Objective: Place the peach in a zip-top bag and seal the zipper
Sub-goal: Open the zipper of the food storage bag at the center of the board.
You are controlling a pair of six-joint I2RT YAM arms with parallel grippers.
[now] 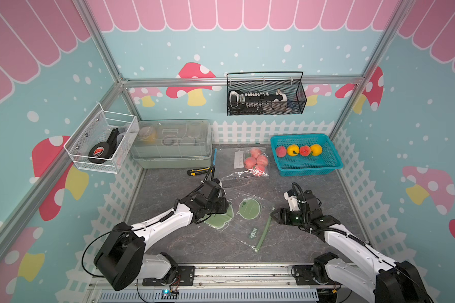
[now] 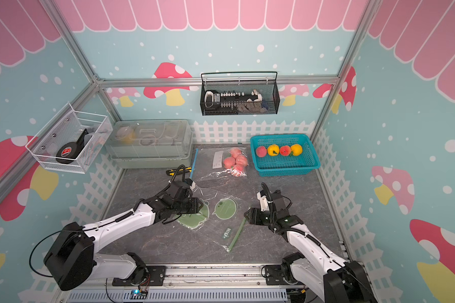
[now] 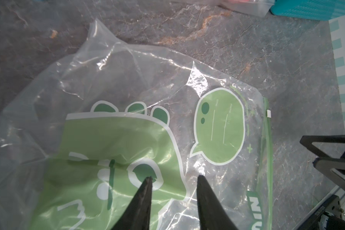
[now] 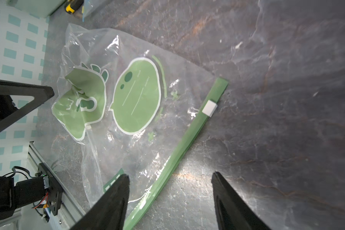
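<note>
Empty zip-top bag (image 1: 247,217) flat on the worktop (image 1: 181,244). Left hand (image 3: 175,176) narrowly spread over its printed film, right hand (image 4: 170,174) spread wide astride the green zipper (image 4: 187,139), probably to open the mouth. Well apart, peaches (image 1: 281,151) in the teal basket (image 1: 307,169).
</note>
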